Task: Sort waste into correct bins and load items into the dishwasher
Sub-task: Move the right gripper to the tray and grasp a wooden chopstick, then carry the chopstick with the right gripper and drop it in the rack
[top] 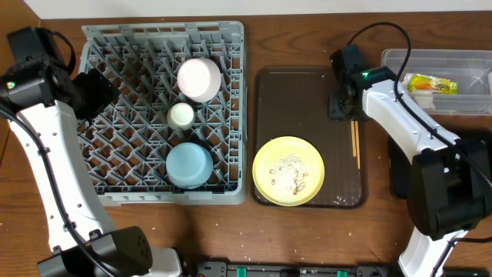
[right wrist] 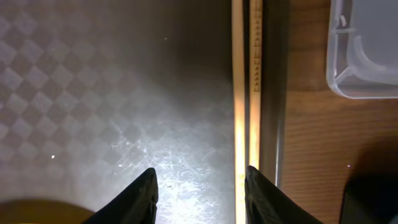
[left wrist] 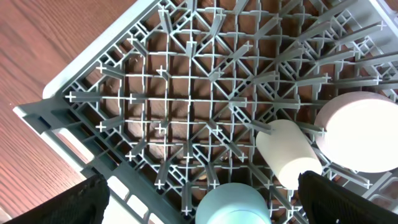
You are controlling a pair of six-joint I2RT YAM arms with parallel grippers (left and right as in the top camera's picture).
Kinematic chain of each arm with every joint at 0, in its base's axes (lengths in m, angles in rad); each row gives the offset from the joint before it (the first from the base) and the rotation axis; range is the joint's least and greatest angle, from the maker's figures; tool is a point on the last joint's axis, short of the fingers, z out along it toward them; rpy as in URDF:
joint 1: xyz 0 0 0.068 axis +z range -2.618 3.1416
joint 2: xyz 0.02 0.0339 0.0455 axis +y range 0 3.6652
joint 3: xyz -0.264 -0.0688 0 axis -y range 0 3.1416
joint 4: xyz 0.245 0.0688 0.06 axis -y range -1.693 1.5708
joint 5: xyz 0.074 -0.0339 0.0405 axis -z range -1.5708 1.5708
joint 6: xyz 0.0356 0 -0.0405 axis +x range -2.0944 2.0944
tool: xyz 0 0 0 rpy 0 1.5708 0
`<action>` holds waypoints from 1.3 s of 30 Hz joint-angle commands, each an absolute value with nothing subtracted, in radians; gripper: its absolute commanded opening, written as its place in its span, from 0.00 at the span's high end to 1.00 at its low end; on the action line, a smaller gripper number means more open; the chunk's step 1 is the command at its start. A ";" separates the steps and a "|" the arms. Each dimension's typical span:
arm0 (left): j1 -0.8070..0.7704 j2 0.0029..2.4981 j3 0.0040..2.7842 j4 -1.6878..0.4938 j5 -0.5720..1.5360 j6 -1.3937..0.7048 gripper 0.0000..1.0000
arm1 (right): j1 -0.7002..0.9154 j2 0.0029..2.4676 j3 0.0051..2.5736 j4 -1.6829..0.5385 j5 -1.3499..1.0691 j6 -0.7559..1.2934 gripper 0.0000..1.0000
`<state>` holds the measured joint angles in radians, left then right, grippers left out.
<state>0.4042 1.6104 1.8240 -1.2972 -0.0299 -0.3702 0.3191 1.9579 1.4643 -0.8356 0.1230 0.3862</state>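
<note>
Right now the right pincer [right wrist: 202, 196], jaws apart, straddles the chopsticks [right wrist: 245, 93], which run far-to-near edge of the tabletop [right wrist: 305, 137], hugging one finger; left arm [top: 46, 154] is far off.

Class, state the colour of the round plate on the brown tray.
The plate is pale yellow, seen best in the overhead view.

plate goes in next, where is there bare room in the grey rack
Left half of the rack, between its left wall and the line of white bowl, cup and blue bowl. That middle line is crowded.
</note>
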 commanded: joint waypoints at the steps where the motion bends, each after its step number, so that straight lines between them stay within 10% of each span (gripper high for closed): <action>1: 0.408 1.613 1.832 -1.298 -0.038 -0.379 0.02 | 0.303 2.004 1.458 -0.827 0.101 0.360 0.58; 29: 0.408 1.613 1.832 -1.298 -0.038 -0.379 0.02 | 0.222 2.084 1.456 -0.811 -0.057 0.178 0.53; 39: 0.408 1.613 1.832 -1.298 -0.038 -0.379 0.02 | 0.224 2.145 1.457 -0.815 -0.065 0.179 0.72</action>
